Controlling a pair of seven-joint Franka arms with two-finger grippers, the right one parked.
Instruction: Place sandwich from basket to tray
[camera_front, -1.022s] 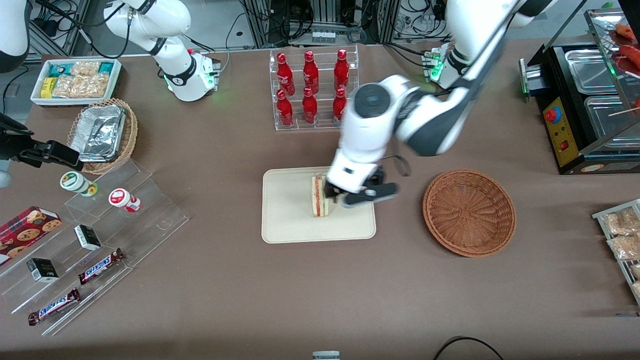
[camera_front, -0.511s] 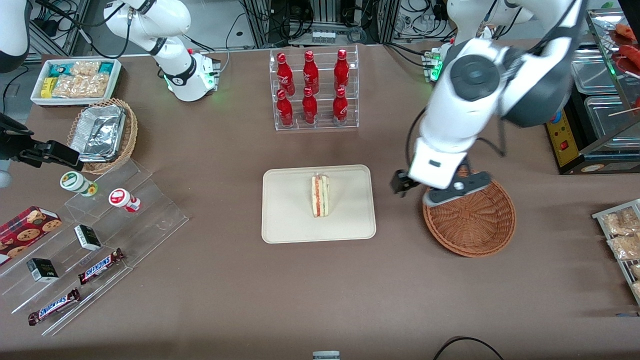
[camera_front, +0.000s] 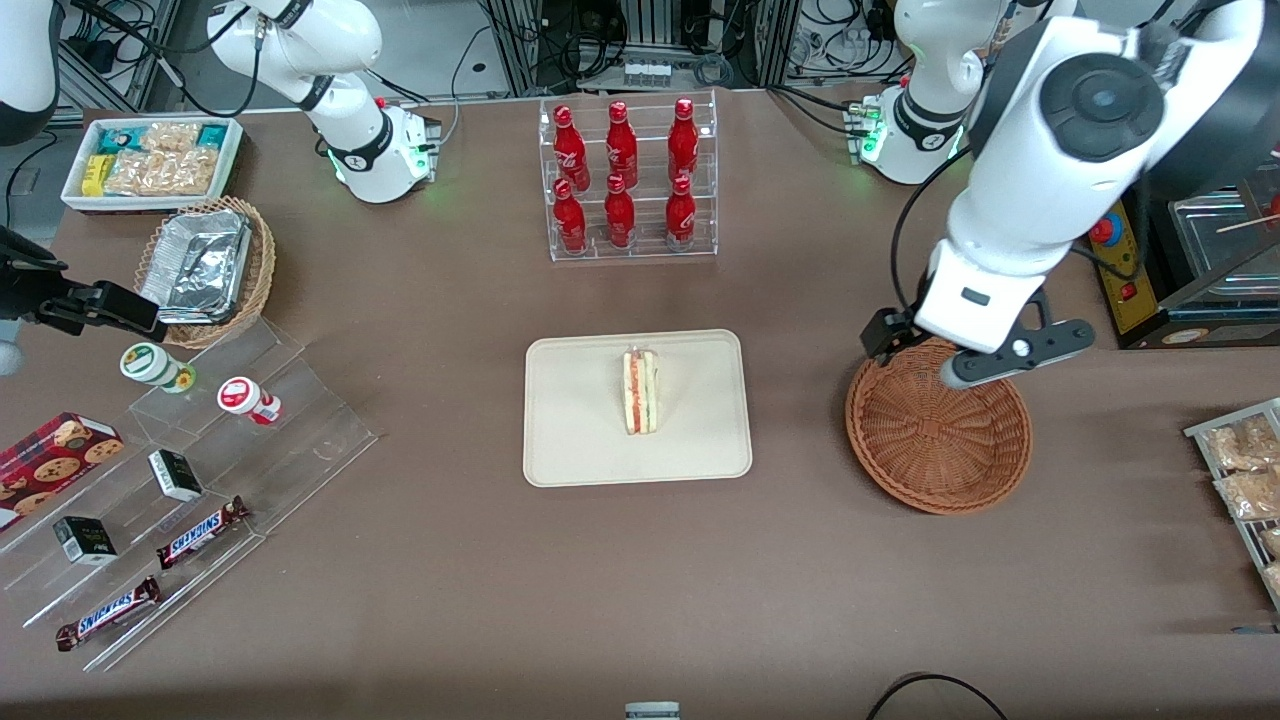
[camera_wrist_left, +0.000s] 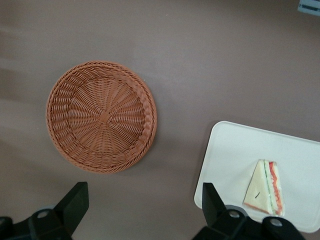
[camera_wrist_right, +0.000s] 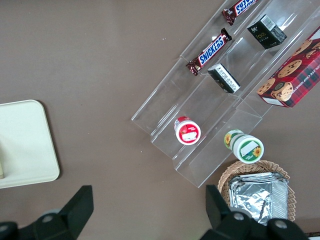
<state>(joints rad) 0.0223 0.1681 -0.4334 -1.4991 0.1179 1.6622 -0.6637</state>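
The sandwich (camera_front: 640, 390) stands on its edge on the tray (camera_front: 570, 440), well off to the side of the gripper (camera_front: 975, 350) toward the parked arm's end of the table, and nothing touches it. The gripper hangs high over the rim of the basket (camera_front: 940, 450), fingers (camera_wrist_left: 75, 202) spread wide with nothing between them; directly below it the basket's woven bowl looks bare. By my reading the placing is done, so the danger now is small: a wedge balanced on its narrow edge could tip over on the tray if the table gets jolted, and a low sweep down from here could clip the basket rim and shove it.
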